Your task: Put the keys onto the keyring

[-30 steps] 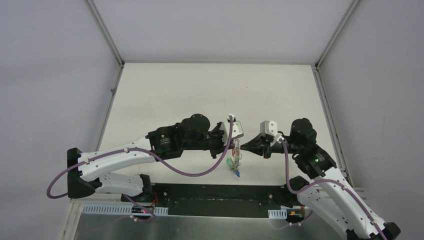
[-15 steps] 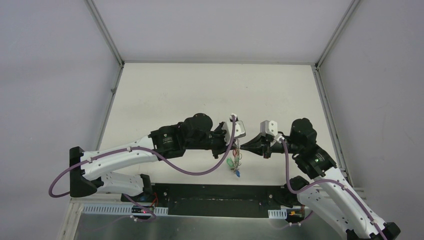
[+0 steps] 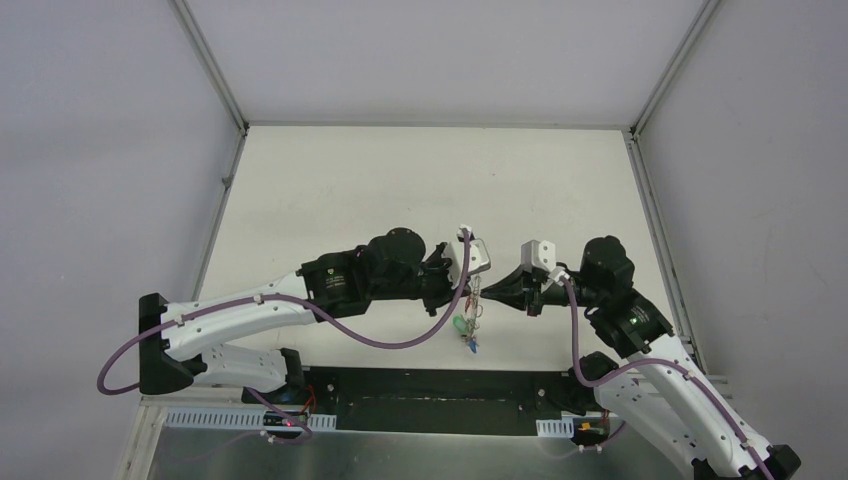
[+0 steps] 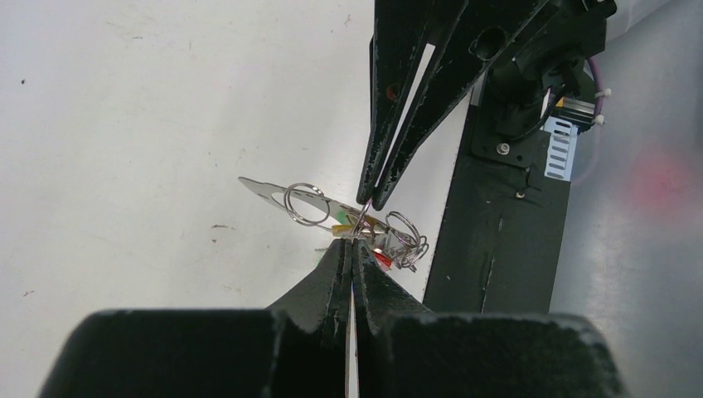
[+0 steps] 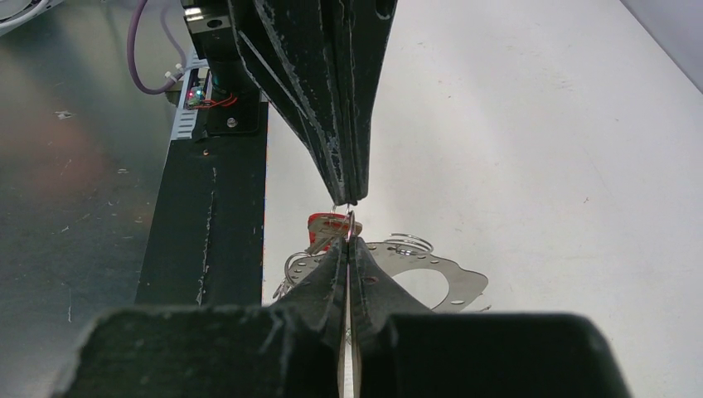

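My left gripper (image 3: 470,288) and right gripper (image 3: 482,290) meet tip to tip above the table's near edge. Both are shut on the keyring, a thin wire seen edge-on between the tips in the left wrist view (image 4: 362,217) and the right wrist view (image 5: 351,224). My left gripper (image 4: 352,245) pinches it from one side and my right gripper (image 5: 348,246) from the other. The keys (image 3: 466,327) hang in a bunch below the tips, with a green head (image 3: 458,324) and a blue head (image 3: 474,348). A red-headed key (image 5: 328,222) sits by the tips, also in the left wrist view (image 4: 381,258).
A flat silvery perforated plate (image 5: 448,278) and small split rings (image 4: 303,203) hang with the bunch. The black base bar (image 3: 440,385) runs along the table's near edge just below the keys. The white table (image 3: 420,190) stretches beyond, with frame posts at its far corners.
My left gripper has edged slightly toward the right gripper and the hanging keys have shifted a little with it. The right arm has held still.
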Controlling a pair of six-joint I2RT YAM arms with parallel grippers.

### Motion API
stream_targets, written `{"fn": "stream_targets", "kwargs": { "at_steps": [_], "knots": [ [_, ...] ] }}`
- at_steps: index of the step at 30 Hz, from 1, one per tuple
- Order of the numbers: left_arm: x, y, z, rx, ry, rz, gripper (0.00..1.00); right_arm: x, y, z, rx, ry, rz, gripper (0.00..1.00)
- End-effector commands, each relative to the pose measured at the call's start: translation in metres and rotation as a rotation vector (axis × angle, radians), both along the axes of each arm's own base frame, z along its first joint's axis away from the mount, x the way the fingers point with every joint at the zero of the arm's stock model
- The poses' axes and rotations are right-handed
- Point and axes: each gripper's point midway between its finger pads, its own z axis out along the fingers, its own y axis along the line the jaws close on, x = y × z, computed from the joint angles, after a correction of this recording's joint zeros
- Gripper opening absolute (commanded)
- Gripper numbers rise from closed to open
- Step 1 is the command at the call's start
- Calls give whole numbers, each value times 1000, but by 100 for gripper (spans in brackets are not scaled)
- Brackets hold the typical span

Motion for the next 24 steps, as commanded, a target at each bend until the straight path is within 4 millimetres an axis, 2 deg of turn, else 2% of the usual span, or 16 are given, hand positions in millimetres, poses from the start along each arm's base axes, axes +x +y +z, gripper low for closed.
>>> {"fn": "stream_targets", "kwargs": {
  "at_steps": [1, 8, 14, 17, 24],
  "knots": [
    [3, 5, 10, -34, -17, 41, 0, -1, 3, 35, 78, -89, 20, 0],
    [5, 9, 6, -20, -16, 61, 0, -2, 3, 36, 86, -84, 20, 0],
    [-2, 6, 23, -66, 6, 34, 0, 0, 3, 37, 89, -78, 6, 0],
    [-6, 2, 27, -74, 6, 2, 0, 7, 2, 38, 90, -66, -34, 0],
    [-2, 5, 29, -78, -1, 28, 0, 25, -3, 34, 76, -14, -163, 0]
  ]
}}
